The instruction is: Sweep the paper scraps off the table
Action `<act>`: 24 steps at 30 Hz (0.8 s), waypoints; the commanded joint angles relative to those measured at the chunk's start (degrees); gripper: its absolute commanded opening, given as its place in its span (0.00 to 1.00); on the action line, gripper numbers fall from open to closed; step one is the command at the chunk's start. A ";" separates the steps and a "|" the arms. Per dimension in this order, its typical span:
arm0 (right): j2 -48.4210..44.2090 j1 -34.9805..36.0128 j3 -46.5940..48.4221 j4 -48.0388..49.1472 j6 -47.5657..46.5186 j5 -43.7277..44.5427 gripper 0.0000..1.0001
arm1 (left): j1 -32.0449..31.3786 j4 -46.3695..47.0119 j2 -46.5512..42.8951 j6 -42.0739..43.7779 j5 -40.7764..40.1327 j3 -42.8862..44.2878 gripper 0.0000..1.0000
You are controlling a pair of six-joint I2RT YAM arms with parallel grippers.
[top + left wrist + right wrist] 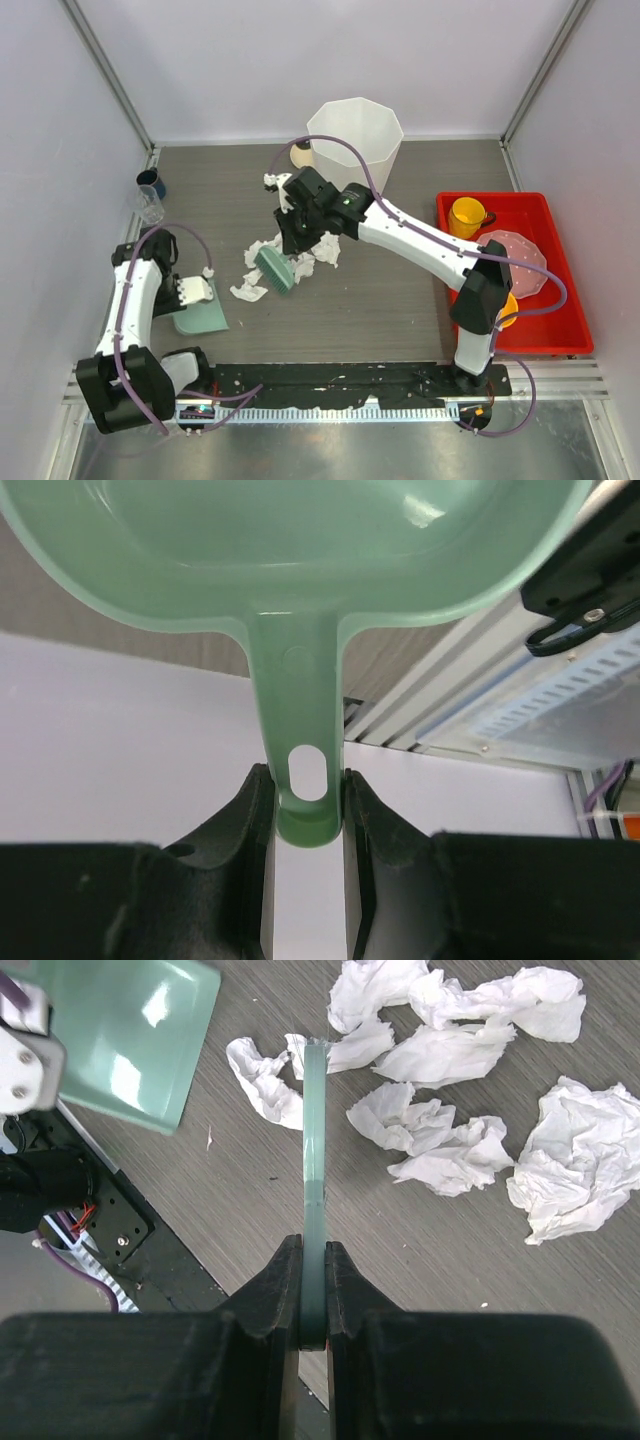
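Crumpled white paper scraps (430,1140): loose cluster at mid-surface of the dark wood-grain table (400,300), lying beyond the fingertips of the right gripper (312,1260). Most lie to one side of the flat pale-green plastic brush (315,1140), one touches its far end on the other side, and none is between the fingers. Right gripper: clenched on the brush's thin edge; left gripper (305,800): clamped on the slotted handle of the pale-green plastic dustpan (300,540), near the cluster but apart from the scraps.
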 commanded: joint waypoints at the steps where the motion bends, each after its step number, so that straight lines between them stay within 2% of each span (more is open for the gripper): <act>1: -1.74 -1.18 -1.13 1.37 2.30 -0.95 0.01 | -1.15 1.89 1.23 4.13 -3.81 -3.63 0.00; 9: 1.25 -1.44 -3.25 9.61 6.43 -3.85 0.01 | -3.61 3.13 3.51 -0.26 0.76 -4.42 0.00; 18: 6.61 -1.35 -1.58 18.06 11.88 -8.94 0.01 | -6.78 14.90 8.16 -7.20 0.76 -6.97 0.00; 22: 7.23 -1.18 -0.70 24.13 16.10 -15.44 0.01 | -6.69 17.01 10.19 -8.88 5.41 -6.27 0.00; 24: 7.05 -1.18 0.78 26.07 16.98 -15.28 0.01 | -6.69 17.98 10.45 -9.06 9.36 -6.35 0.00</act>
